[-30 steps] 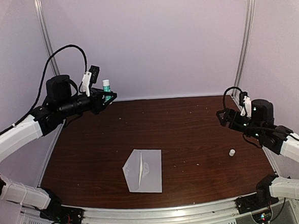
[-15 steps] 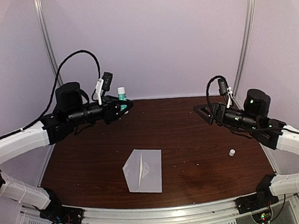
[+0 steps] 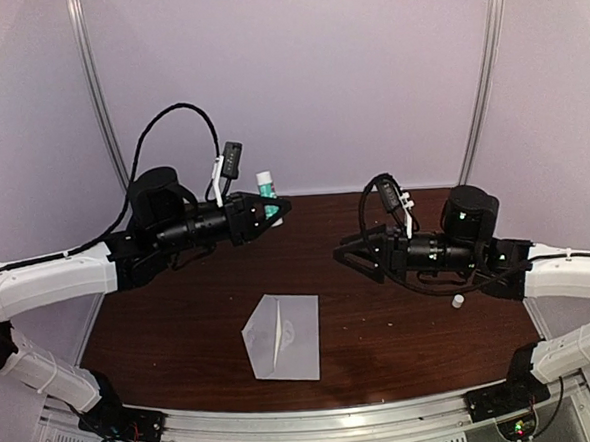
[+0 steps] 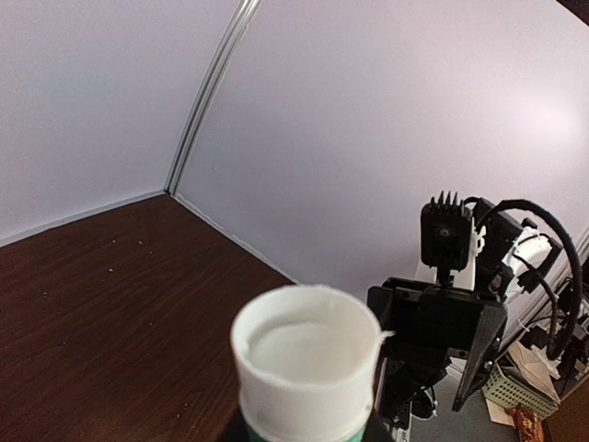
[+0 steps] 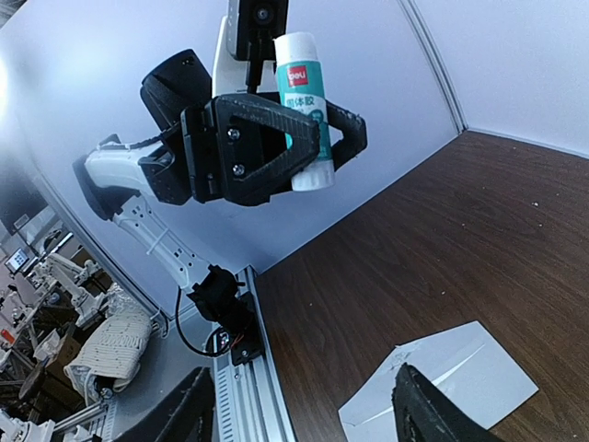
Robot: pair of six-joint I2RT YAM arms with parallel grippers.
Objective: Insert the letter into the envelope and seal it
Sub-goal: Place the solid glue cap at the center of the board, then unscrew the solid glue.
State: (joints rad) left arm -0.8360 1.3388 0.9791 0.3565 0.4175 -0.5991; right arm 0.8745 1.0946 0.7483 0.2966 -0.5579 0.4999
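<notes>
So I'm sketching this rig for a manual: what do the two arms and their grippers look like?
The left arm and right arm have white covers with black joints and motor housings. A black cable loops above the left one. The left gripper and right gripper are black, with triangular open-frame fingers.

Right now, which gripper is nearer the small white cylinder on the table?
Right. The right gripper hovers inward of the small white cylinder; the left gripper, holding a glue stick, is farther toward the back left.

Robotics lab test cell: plain white panels [image 3: 296,81], aluminium posts [image 3: 483,69], dark table [image 3: 181,318]; more white arms [image 5: 60,274] lower left, right wrist view.
</notes>
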